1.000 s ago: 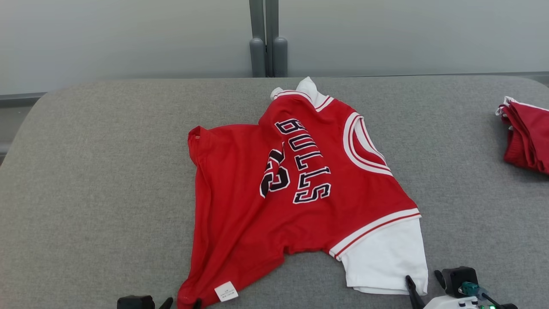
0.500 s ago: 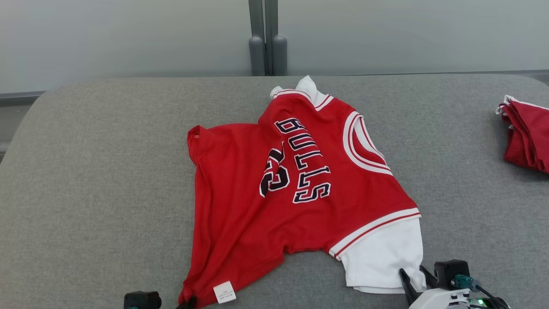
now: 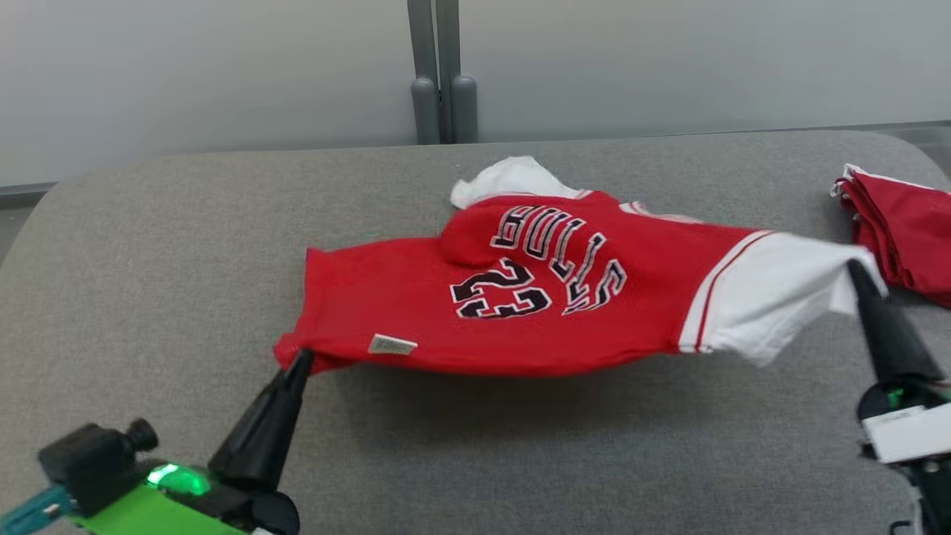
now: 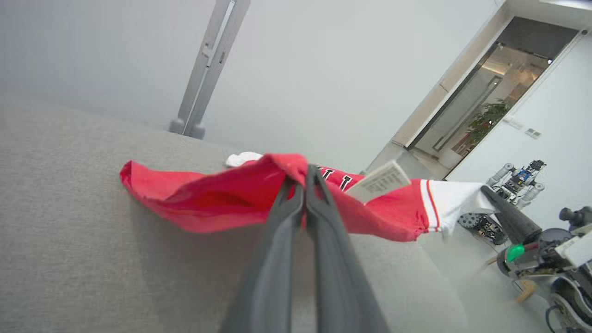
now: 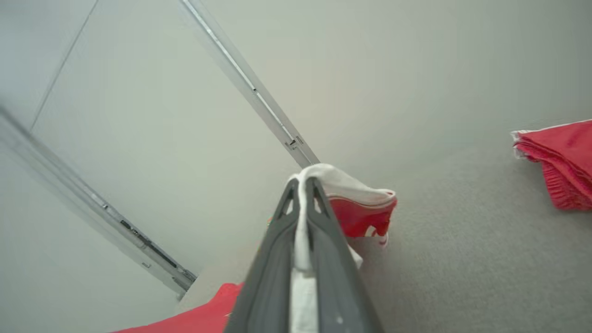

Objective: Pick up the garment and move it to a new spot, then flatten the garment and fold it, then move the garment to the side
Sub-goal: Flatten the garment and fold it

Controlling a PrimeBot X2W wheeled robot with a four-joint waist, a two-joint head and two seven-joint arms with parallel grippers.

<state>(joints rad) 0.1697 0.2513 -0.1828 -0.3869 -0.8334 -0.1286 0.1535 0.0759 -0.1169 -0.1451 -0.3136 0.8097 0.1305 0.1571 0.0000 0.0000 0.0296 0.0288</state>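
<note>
Left gripper [image 3: 301, 359]: dark fingers clenched on the jersey's red hem corner, beside a white label [image 3: 391, 345].
Garment: red mesh basketball jersey [image 3: 520, 297], stretched between both grippers, near edge raised above the grey fabric-covered table [image 3: 148, 260].
Right gripper [image 3: 854, 269]: pinched tight on the white sleeve [image 3: 773, 290].
Far right: folded red cloth pile [image 3: 903, 230], lying on the table.

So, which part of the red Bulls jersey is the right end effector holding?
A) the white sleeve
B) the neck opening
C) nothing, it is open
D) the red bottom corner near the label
A: in the right wrist view the right end effector is shut on the white sleeve of the red Bulls jersey, with white cloth pinched in it.
</note>
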